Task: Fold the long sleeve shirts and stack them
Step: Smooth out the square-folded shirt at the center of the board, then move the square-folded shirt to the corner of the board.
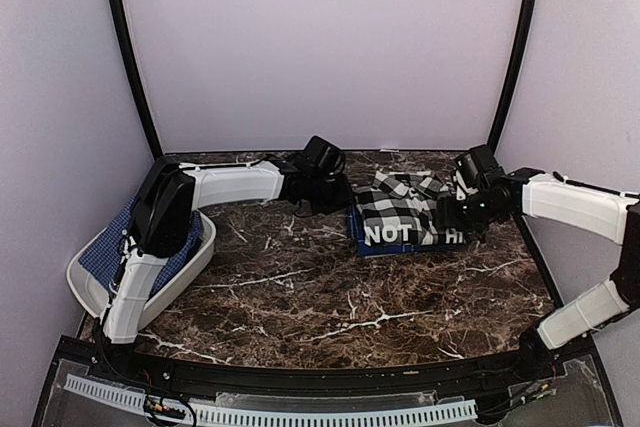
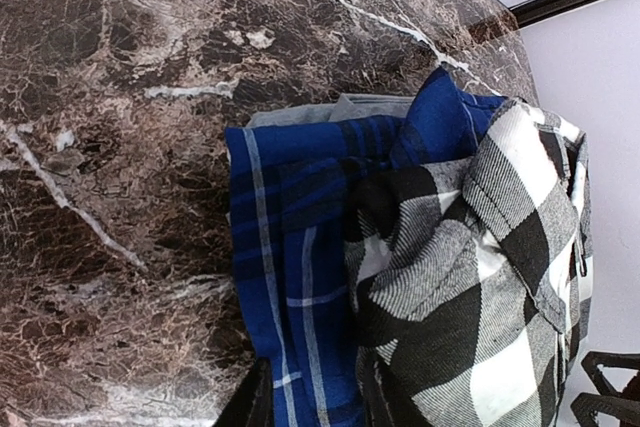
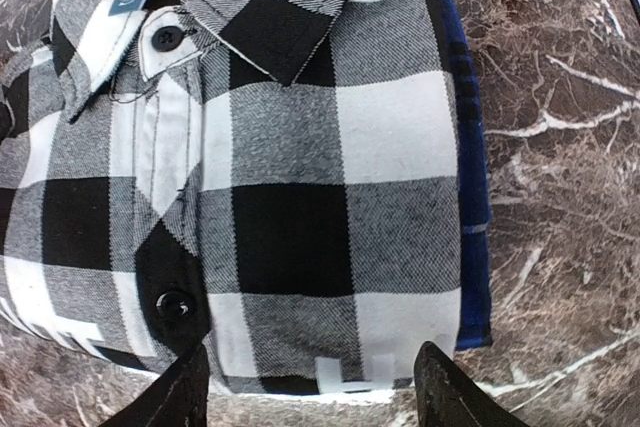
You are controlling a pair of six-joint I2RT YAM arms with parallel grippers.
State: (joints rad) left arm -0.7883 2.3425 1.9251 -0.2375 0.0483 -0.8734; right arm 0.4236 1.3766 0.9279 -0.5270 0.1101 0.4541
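Rear overhead camera sees the table [image 1: 300, 297]; wrist cameras (close) share shirts [image 1: 400, 209].

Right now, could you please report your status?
Right gripper open at checked shirt; left gripper alongside, jaws part open. That shirt folded atop blue plaid shirt. Basket far left, not obstructing.

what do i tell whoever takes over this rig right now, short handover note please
Left gripper: at the stack's left edge, nothing visibly held; part open.
Right gripper: open, fingers straddling the checked shirt's near edge, gripping nothing.
Things: checked shirt lies folded on top of the folded blue plaid shirt, toward the far side of the table.
White basket at the left holds blue checked cloth; what it is cannot be told.
Done: both shirts look folded and stacked.
Left: probably pull both arms clear and check the basket.
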